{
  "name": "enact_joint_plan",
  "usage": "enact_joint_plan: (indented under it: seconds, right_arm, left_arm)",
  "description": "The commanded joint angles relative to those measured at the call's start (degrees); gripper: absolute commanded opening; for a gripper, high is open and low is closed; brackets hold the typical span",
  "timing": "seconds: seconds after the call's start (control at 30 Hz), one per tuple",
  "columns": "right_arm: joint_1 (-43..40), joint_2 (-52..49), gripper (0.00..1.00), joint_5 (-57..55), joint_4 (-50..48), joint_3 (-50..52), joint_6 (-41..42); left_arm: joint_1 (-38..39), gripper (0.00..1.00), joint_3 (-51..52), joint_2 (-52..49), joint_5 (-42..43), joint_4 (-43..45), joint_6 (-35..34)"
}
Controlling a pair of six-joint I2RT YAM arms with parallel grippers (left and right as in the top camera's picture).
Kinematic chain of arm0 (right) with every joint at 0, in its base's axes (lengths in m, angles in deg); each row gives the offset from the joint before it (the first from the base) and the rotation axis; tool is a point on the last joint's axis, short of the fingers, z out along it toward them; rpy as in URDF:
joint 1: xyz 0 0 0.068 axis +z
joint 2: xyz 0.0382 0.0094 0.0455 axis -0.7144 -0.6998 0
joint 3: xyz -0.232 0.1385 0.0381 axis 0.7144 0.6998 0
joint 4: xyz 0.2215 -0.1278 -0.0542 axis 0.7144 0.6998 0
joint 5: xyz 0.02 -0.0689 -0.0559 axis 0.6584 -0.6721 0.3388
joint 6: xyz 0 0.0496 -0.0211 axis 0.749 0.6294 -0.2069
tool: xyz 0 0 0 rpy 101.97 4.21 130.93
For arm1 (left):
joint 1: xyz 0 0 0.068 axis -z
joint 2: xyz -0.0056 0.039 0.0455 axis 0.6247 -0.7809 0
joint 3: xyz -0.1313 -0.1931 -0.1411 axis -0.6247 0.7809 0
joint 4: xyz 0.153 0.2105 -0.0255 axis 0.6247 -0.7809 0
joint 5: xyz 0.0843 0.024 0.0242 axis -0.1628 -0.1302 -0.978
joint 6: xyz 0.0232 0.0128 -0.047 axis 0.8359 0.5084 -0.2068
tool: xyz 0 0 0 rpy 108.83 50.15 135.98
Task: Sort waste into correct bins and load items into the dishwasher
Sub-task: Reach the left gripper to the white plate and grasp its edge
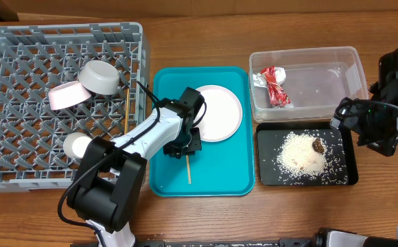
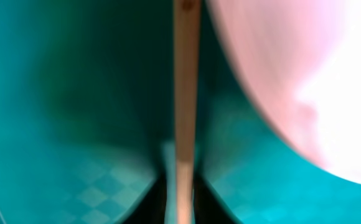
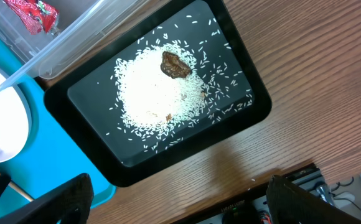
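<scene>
My left gripper [image 1: 185, 149] is down on the teal serving tray [image 1: 223, 178], shut on a thin wooden chopstick [image 1: 188, 169] that lies beside the white plate [image 1: 218, 113]. In the left wrist view the chopstick [image 2: 185, 93] runs straight between the jaws [image 2: 183, 208]. The grey dish rack [image 1: 20, 68] holds the white bowl [image 1: 99, 75], the pink dish [image 1: 65, 96], the white cup [image 1: 75, 145] and the other chopstick [image 1: 127, 110]. The red-and-silver wrapper [image 1: 274, 86] lies in the clear tub [image 1: 329, 75]. Rice [image 1: 300, 154] and a brown scrap [image 1: 318, 145] lie on the black tray [image 1: 264, 171]. My right gripper [image 1: 376, 134] is open and empty.
The right wrist view shows the black tray [image 3: 93, 106] with rice [image 3: 155, 93] and scrap [image 3: 175, 64], the tub's corner [image 3: 93, 31], and bare wooden table [image 3: 305, 74] to the right. A few rice grains lie on the table by the front edge.
</scene>
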Motion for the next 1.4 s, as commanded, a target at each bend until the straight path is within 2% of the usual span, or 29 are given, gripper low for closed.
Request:
enact_joint_plan:
  seconds: [0.0, 0.2, 0.37, 0.53, 0.7, 0.9, 0.97, 1.0, 1.03, 1.07, 1.13, 1.23, 1.37]
  right_arm:
    - [-0.15, 0.81, 0.91, 0.04, -0.22, -1.27, -0.2]
    - [-0.15, 0.81, 0.91, 0.04, -0.2, -1.27, -0.17]
    - [-0.15, 0.81, 0.91, 0.04, -0.2, -1.27, -0.17]
    - [-0.15, 0.81, 0.91, 0.04, -0.07, -1.27, -0.17]
    - [-0.15, 0.81, 0.91, 0.04, -0.09, -1.27, -0.17]
    - [-0.15, 0.81, 0.91, 0.04, -0.09, -1.27, -0.17]
    - [-0.15, 0.81, 0.91, 0.04, -0.09, -1.27, -0.17]
    - [-0.15, 0.81, 0.91, 0.04, -0.09, -1.27, -0.17]
    - [-0.15, 0.81, 0.91, 0.04, -0.07, -1.27, -0.17]
    - [-0.15, 0.81, 0.91, 0.04, -0.07, -1.27, -0.17]
    - [-0.15, 0.81, 0.91, 0.04, -0.09, -1.27, -0.2]
    - [-0.15, 0.81, 0.91, 0.04, -0.24, -1.27, -0.17]
    - [-0.15, 0.81, 0.91, 0.04, -0.28, -1.27, -0.17]
  left_arm:
    - [-0.66, 0.04, -0.5, -2.21, -0.42, -1.53, 0.31]
    - [-4.57, 0.04, -6.1, 3.04, -3.08, -9.2, 1.66]
    - [-7.67, 0.04, -14.69, 10.45, -6.25, -15.21, 10.16]
    - [-12.61, 0.04, -19.96, 15.69, -14.97, -18.6, 16.33]
    - [-18.23, 0.04, -19.82, 15.04, -16.13, -18.62, 21.03]
    - [-22.45, 0.04, -19.82, 10.25, -13.84, -17.97, 21.86]
    - [-22.97, 0.14, -19.82, 8.76, -11.28, -17.62, 23.19]
    - [-22.99, 0.25, -19.82, 8.26, -10.99, -17.57, 23.58]
    - [-22.99, 0.42, -19.82, 8.02, -10.99, -17.59, 23.71]
    - [-22.99, 0.49, -19.85, 8.0, -10.78, -17.59, 23.69]
    - [-22.86, 0.54, -20.41, 8.37, -9.07, -18.08, 23.69]
    - [-21.99, 0.56, -22.62, 9.55, -3.91, -19.28, 23.78]
    - [-18.01, 0.56, -23.61, 12.11, 3.21, -17.2, 27.15]
